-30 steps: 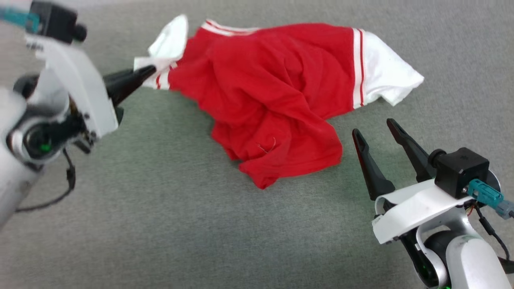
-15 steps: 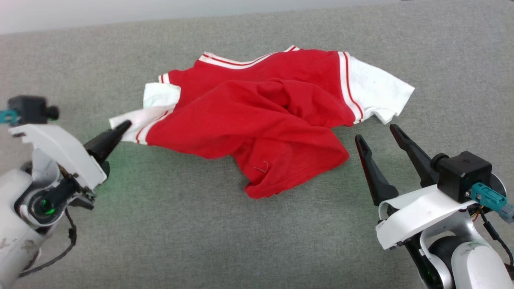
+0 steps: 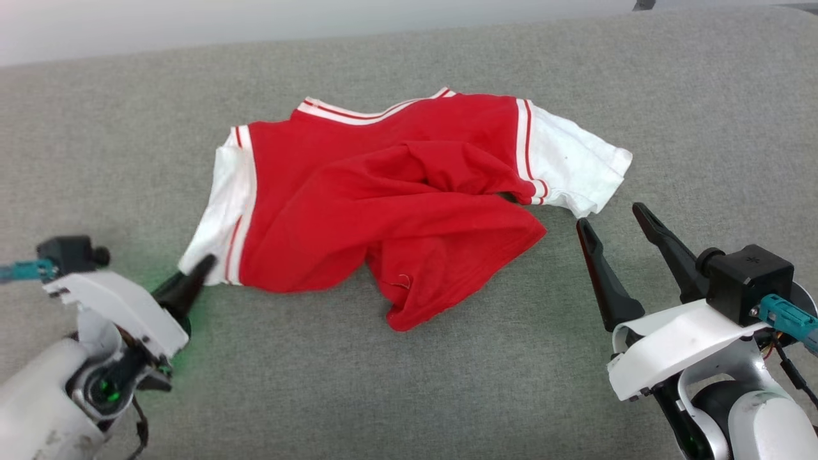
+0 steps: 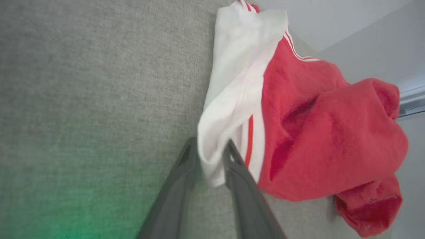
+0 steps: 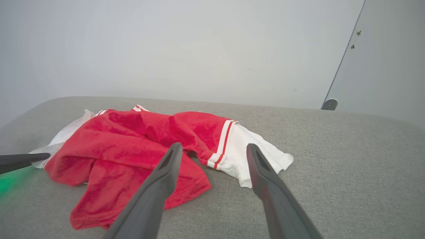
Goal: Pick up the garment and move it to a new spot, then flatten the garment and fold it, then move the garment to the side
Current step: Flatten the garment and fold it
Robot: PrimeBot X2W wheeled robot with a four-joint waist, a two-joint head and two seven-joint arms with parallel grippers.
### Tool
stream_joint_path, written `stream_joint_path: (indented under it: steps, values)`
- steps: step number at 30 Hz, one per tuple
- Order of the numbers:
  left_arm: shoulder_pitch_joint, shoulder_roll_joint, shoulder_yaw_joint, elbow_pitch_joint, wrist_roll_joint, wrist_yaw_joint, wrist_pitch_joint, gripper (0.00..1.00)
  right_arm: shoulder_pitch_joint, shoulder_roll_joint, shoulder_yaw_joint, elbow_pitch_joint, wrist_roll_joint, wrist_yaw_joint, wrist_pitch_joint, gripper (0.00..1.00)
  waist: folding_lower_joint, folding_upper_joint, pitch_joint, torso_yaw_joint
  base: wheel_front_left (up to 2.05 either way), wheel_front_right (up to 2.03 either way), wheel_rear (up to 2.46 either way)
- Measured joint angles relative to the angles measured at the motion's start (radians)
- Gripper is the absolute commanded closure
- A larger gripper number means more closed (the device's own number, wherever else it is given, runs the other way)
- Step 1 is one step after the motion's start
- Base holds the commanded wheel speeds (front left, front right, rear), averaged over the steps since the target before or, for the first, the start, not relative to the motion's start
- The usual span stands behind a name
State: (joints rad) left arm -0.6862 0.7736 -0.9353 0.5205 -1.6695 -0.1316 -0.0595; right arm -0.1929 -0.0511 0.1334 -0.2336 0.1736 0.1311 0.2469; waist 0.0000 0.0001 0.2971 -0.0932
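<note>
- 1 garment [image 3: 383,191]: red soft-fabric short-sleeved shirt w/ 2 white sleeves and red-and-white striped trim at sleeve seams and neckline. It lies crumpled mid-scene on the grey woven fabric surface [image 3: 409,396], neckline on the far side. The red body is bunched and folded over itself, w/ the hem heaped on the near side.
- 2 grippers, each w/ 2 long dark fingers.
- left gripper [image 3: 206,263]: near left, at the near corner of the left sleeve [image 3: 220,211]. In the left wrist view the fingers sit close together w/ the white sleeve edge between them, cloth touching both. Cannot tell if they pinch it.
- right gripper [image 3: 610,216]: near right, fingers spread wide and holding nothing. Tips are just near of the right sleeve [image 3: 575,166], not touching it.
- Around: green glow on the surface by the left gripper; pale wall [image 5: 166,49] beyond the far edge.
</note>
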Motion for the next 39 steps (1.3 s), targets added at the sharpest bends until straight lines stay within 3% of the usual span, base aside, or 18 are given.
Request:
stream_joint_path:
  steps: [6, 13, 19, 27, 31, 37, 38, 39]
  values:
    - [0.002, 0.010, -0.031, 0.008, 0.081, 0.000, -0.028, 0.00, 0.002, 0.000, -0.008, -0.007, -0.002, 0.000, 0.009, 0.00, -0.0001, 0.0000, -0.014, 0.014, 0.00, 0.00, 0.00]
    - [-0.070, 0.130, -0.030, -0.058, 0.168, 0.011, -0.016, 0.00, 0.004, 0.000, -0.011, -0.013, 0.001, 0.000, 0.007, 0.00, 0.0000, 0.0000, -0.013, 0.017, 0.00, 0.00, 0.00]
    - [-0.217, 0.207, -0.082, -0.143, 0.302, 0.047, 0.152, 0.00, 0.011, 0.000, -0.006, -0.011, 0.008, 0.000, -0.011, 0.00, 0.0000, 0.0000, 0.004, 0.004, 0.00, 0.00, 0.00]
    - [-0.431, 0.156, -0.159, -0.116, 0.380, 0.060, 0.482, 0.00, -0.002, 0.000, -0.002, -0.005, 0.011, 0.000, -0.036, 0.00, 0.0000, 0.0000, 0.041, -0.028, 0.00, 0.00, 0.00]
    - [-0.499, 0.116, -0.191, -0.078, 0.414, 0.052, 0.579, 0.00, -0.003, 0.000, -0.002, -0.002, 0.015, 0.000, -0.046, 0.00, 0.0000, 0.0000, 0.058, -0.044, 0.00, 0.00, 0.00]
    - [-0.525, 0.081, -0.231, -0.025, 0.444, 0.037, 0.638, 0.00, -0.007, 0.000, 0.002, 0.002, 0.017, 0.000, -0.059, 0.00, 0.0000, 0.0000, 0.077, -0.062, 0.00, 0.00, 0.00]
    - [-0.526, 0.081, -0.236, -0.013, 0.451, 0.035, 0.642, 0.03, -0.007, 0.000, 0.004, 0.004, 0.018, 0.000, -0.061, 0.00, 0.0000, 0.0000, 0.080, -0.064, 0.00, 0.00, 0.00]
    - [-0.526, 0.081, -0.243, -0.004, 0.461, 0.034, 0.641, 0.25, -0.008, 0.000, 0.006, 0.004, 0.019, 0.000, -0.062, 0.00, 0.0000, 0.0000, 0.082, -0.065, 0.00, 0.00, 0.00]
